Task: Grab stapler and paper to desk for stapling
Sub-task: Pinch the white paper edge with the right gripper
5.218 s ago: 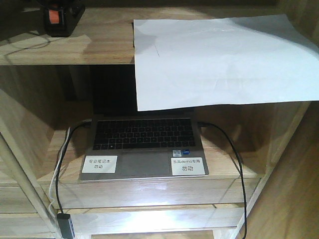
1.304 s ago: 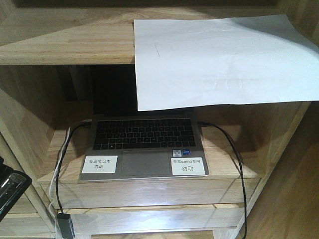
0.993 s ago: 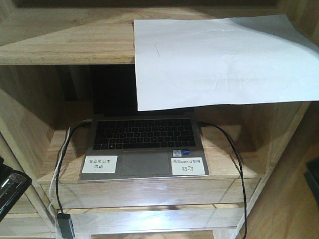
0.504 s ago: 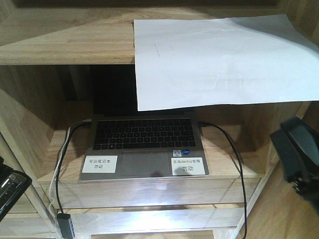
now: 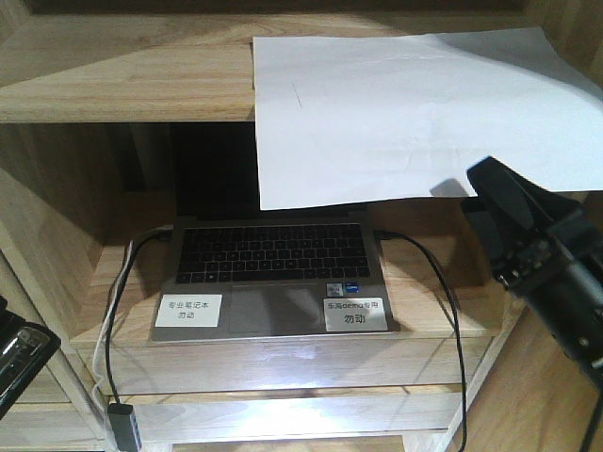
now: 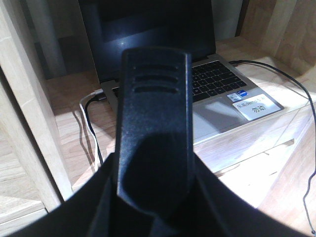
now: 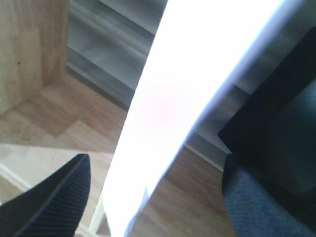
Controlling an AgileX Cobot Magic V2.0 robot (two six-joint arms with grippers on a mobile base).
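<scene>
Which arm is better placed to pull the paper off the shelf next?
Right. The right gripper is open with the paper's overhanging edge between its fingers; the left gripper sits low, shut on the stapler.

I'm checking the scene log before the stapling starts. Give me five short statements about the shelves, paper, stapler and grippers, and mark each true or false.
1. The paper hangs over the front edge of the top shelf. True.
2. The laptop is closed. False: it is open, with its keyboard showing.
3. The right gripper is open, near the paper's lower right corner. True.
4. The stapler lies on the top shelf beside the paper. False: the left gripper holds it, low at the left of the front view.
5. Two white labels sit on the laptop's palm rest. True.
</scene>
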